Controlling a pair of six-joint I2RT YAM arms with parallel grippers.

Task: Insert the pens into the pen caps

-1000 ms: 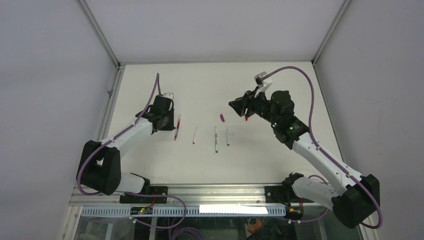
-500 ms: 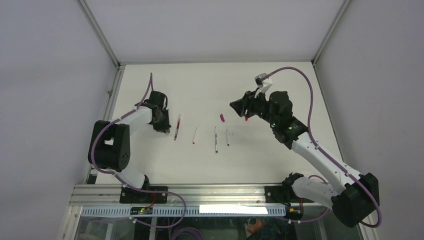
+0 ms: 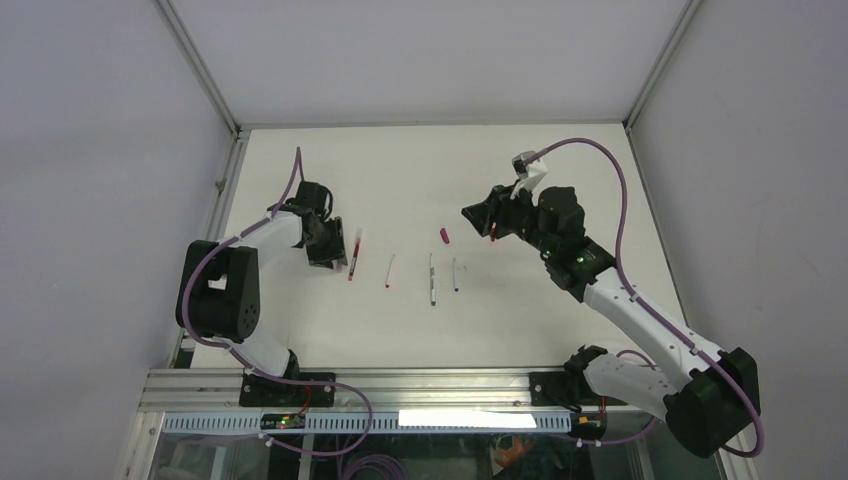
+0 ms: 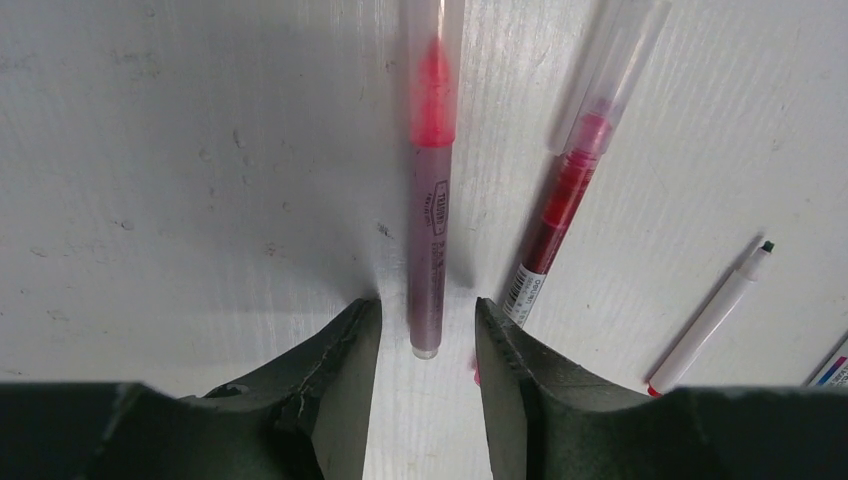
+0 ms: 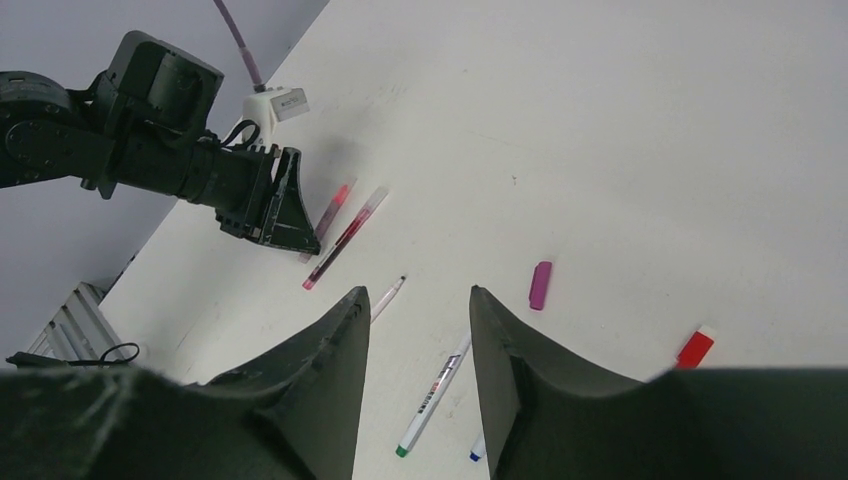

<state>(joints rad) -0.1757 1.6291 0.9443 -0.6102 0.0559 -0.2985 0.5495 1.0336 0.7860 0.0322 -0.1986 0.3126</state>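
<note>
The pinkish-red pen (image 4: 430, 230) lies flat on the counter (image 4: 150, 150) and runs straight up the middle of the left wrist view. Its blunt end is at bottom centre, and its translucent part with the bright tip inside points to the top edge. The left fingers (image 4: 335, 385) stand spread on either side of that blunt end, with a sliver of counter showing on each side, so nothing is pinched. Just right of it the dark red pen (image 4: 560, 200) lies slanted, its lower end close to the finger on the frame's right. A white pen (image 4: 710, 320) sits farther out at lower right. If the step is taking up the pinkish-red pen, the fingers would do best to reach slightly farther up the barrel, stay centred so the neighbour isn't nudged, and leave the tip free. In the right wrist view the right fingers (image 5: 320, 390) are spread with nothing between them. The magenta cap (image 5: 540, 285) at centre right and the red cap (image 5: 695, 348) at lower right both lie loose on the counter.
</note>
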